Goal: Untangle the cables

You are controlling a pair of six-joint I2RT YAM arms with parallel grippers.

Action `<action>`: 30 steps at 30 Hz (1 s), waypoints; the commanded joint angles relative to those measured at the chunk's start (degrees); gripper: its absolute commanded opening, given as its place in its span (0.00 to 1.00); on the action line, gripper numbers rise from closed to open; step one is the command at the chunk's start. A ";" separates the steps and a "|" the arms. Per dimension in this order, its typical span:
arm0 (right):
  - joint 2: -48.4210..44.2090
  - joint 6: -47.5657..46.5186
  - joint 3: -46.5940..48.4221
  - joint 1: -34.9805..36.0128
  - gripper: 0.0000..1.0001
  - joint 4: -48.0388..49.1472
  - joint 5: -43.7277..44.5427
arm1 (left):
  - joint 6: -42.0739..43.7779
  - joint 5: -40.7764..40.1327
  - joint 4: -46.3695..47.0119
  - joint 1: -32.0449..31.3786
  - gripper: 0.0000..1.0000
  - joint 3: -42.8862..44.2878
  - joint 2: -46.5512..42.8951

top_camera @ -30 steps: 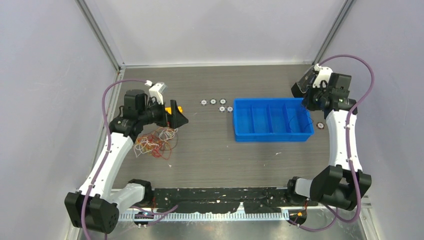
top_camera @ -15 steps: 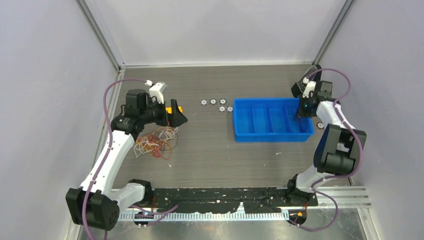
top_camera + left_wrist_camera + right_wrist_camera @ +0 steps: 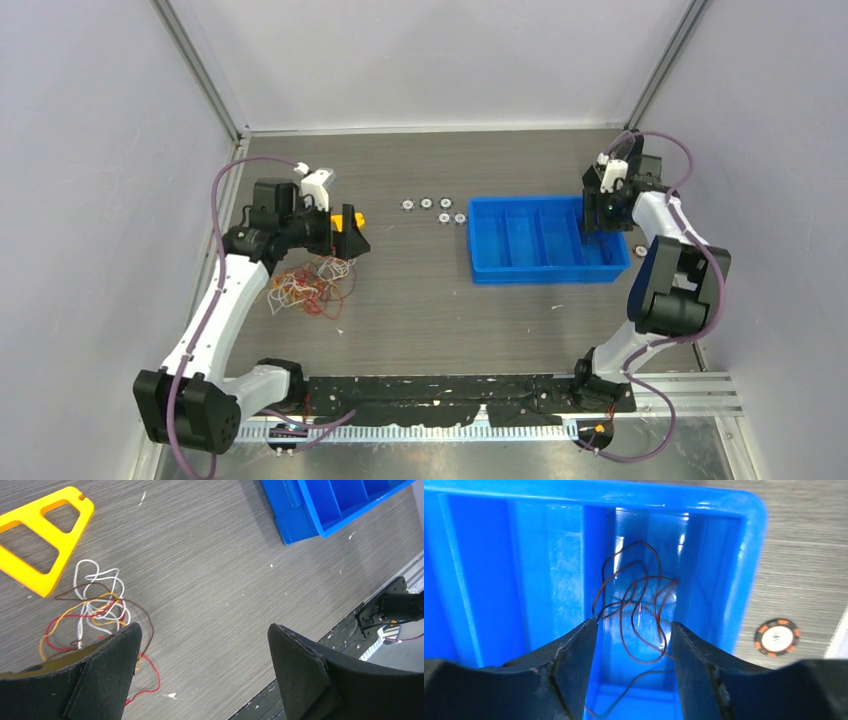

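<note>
A loose tangle of thin red, orange, white and brown cables (image 3: 308, 285) is spread on the left part of the dark wood-grain table (image 3: 420, 320). In the left wrist view the strands (image 3: 95, 607) are seen looped over one another, partly hidden under one black finger (image 3: 107, 675). A flat yellow plastic triangle (image 3: 42, 545) with cut-out openings is laid just beside the tangle, on the far side of it. The left gripper (image 3: 204, 632) is held above the right edge of the clump, its jaws spread wide with nothing between them.

One separate dark brown cable (image 3: 639, 610) is curled in loops in the end compartment of the blue plastic divided bin (image 3: 545, 273), the compartment against the bin's right end wall. The right gripper (image 3: 633, 624) is poised over that compartment, its jaws parted on either side of the loops and not clamped on them.

A small round orange-rimmed disc (image 3: 776, 637) is found on the table just outside that end wall. A cluster of small round silver discs (image 3: 432, 207) is set between the bin and the triangle.
</note>
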 commanded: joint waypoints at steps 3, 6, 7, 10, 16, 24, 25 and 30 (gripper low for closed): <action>-11.40 -3.22 8.64 -0.13 0.69 -12.21 -1.38 | 15.76 1.03 -15.76 5.30 1.00 7.02 -0.37; -13.16 -5.64 12.54 -0.23 0.78 -17.91 -0.65 | 24.92 0.20 -25.48 9.13 1.00 9.87 1.38; -14.12 -6.62 13.30 -0.18 0.85 -20.15 -0.91 | 27.74 -1.09 -28.55 12.04 1.00 10.62 2.34; -15.65 -7.22 17.04 1.24 0.95 -24.21 -7.15 | 36.89 -4.31 -34.99 19.96 1.00 10.60 5.05; -16.11 6.25 15.02 16.91 0.98 -17.58 -24.53 | 43.35 -7.51 -30.37 25.86 1.00 4.43 12.21; -4.49 23.83 11.18 48.23 0.96 14.46 -24.81 | 34.12 5.98 -26.50 23.01 0.30 8.82 28.56; -2.90 24.63 12.43 49.97 0.96 16.61 -24.27 | 34.15 6.78 -27.11 21.41 0.18 8.97 28.55; 8.56 31.23 15.59 59.59 1.00 32.50 -22.33 | 32.59 15.89 -29.21 19.40 0.00 7.64 21.16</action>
